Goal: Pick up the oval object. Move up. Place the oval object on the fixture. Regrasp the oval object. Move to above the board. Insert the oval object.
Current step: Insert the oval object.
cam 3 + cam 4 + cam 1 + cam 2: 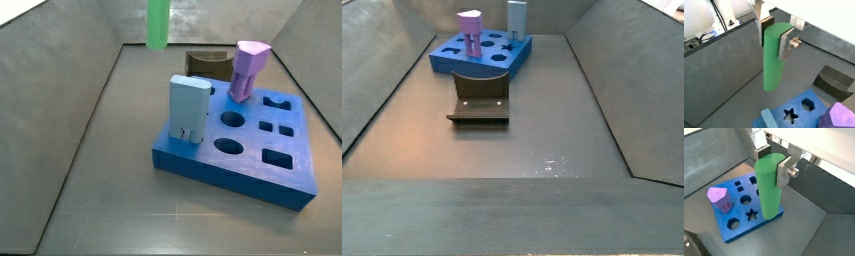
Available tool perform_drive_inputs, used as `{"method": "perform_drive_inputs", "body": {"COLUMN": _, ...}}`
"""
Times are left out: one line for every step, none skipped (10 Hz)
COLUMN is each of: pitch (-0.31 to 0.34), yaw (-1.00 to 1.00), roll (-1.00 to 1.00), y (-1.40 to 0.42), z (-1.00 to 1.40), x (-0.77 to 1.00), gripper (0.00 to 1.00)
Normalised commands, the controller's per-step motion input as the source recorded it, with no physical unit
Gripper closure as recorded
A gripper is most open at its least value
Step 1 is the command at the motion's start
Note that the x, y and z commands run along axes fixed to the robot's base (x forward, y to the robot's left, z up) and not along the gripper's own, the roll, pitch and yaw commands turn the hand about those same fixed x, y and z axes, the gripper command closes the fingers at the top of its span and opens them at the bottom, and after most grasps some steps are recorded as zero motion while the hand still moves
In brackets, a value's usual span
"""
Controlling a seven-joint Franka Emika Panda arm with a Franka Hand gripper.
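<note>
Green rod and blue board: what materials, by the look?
Green rod, held upright in the gripper above the floor: likely plastic, smooth, matte, evenly coloured. Blue board: also looks plastic, possibly printed; matte, crisp-edged cut-outs. Neither can be confirmed.

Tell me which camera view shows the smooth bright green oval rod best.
Both wrist views do: the smooth bright green oval rod hangs upright, full length, clamped near its top by the gripper, seen likewise here. A side view catches only its lower end at the frame's top edge; the remaining side view misses it.
</note>
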Motion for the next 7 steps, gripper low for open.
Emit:
{"method": "perform_drive_inputs", "body": {"pitch": -0.031, "yaw": 0.10, "roll": 0.00, "y": -0.31, "z": -0.08, "x": 0.14, "gripper": 1.00}}
{"method": "perform_drive_inputs", "body": {"pitch": 0.021, "yaw": 0.04, "roll": 0.05, "y": -0.53, "z": -0.03, "x": 0.71, "gripper": 1.00}}
{"method": "perform_drive_inputs", "body": {"pitch": 0.020, "yaw": 0.00, "roll": 0.05, "y": -0.56, "z": -0.01, "x": 0.83, "gripper": 1.00}}
{"method": "perform_drive_inputs", "body": {"pitch": 0.000, "yaw": -0.04, "roll": 0.00, "y": -0.35, "z": 0.00, "x": 0.97, "gripper": 1.00}}
{"method": "perform_drive_inputs", "body": {"pitch": 0.000, "yaw": -0.10, "roll": 0.00, "y": -0.23, "z": 0.00, "x": 0.96, "gripper": 1.00}}
{"method": "perform_drive_inputs", "body": {"pitch": 0.000, "yaw": -0.12, "roll": 0.00, "y": -0.22, "z": 0.00, "x": 0.95, "gripper": 1.00}}
{"method": "perform_drive_inputs", "body": {"pitch": 0.000, "yaw": -0.11, "roll": 0.00, "y": -0.22, "z": 0.00, "x": 0.96, "gripper": 1.00}}
